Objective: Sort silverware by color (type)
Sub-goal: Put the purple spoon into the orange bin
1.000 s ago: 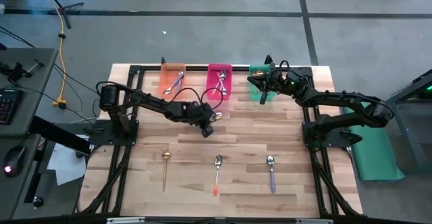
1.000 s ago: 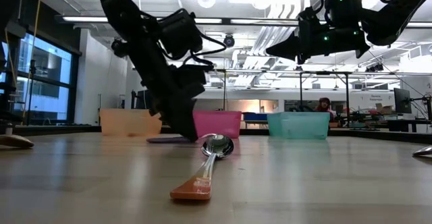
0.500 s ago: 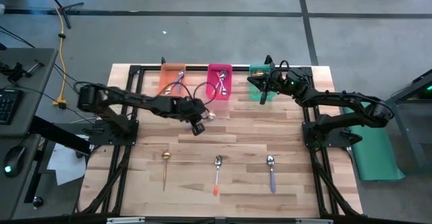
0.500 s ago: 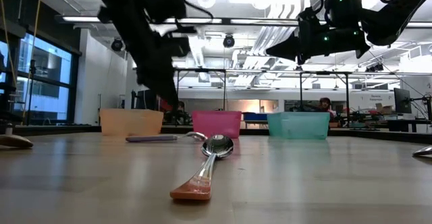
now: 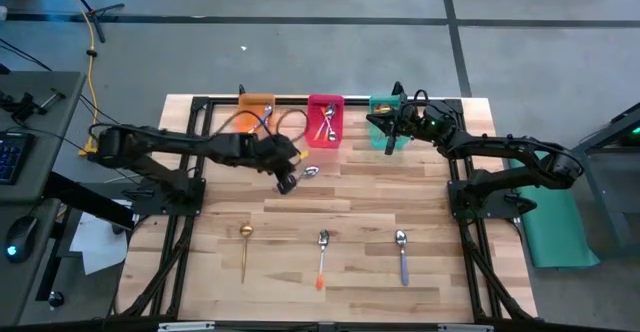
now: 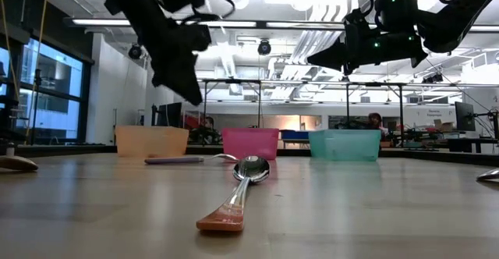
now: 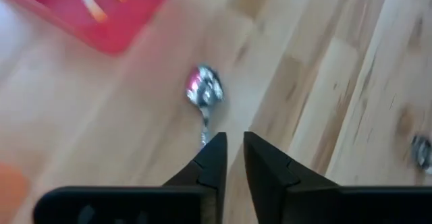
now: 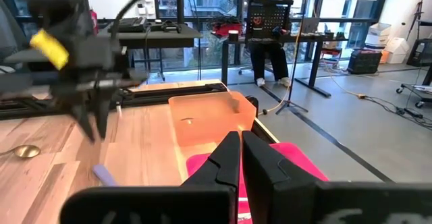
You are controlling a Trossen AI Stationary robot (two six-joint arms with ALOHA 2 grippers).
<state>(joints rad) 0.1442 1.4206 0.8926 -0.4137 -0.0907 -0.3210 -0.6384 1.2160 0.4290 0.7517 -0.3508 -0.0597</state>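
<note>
Wooden planks make up the pale table (image 5: 350,197) seen from above, with three translucent bins along its far edge: an orange bin (image 5: 256,112), a pink bin (image 5: 325,120) with spoons in it, and a green bin (image 5: 388,122). The left gripper (image 5: 287,181) hangs above the table just in front of the orange and pink bins, beside a purple-handled spoon (image 5: 308,171) lying on the wood. The right gripper (image 5: 381,122) is at the green bin. Three more spoons lie in a row nearer the front: an all-gold spoon (image 5: 245,247), an orange-red-handled spoon (image 5: 322,259) and another purple-handled one (image 5: 402,255).

From table height, the orange-red-handled spoon (image 6: 236,195) lies closest; the purple-handled spoon (image 6: 183,160) rests flat before the bins, and the left gripper (image 6: 183,76) is raised well clear of it.

Past the left wrist, the two dark fingers (image 7: 212,160) stand slightly apart with a narrow gap and nothing between them; the spoon's silver bowl (image 7: 204,92) lies on the wood beyond their tips.

Past the right wrist, the fingers (image 8: 228,158) are pressed together; I cannot tell whether they grip anything.
</note>
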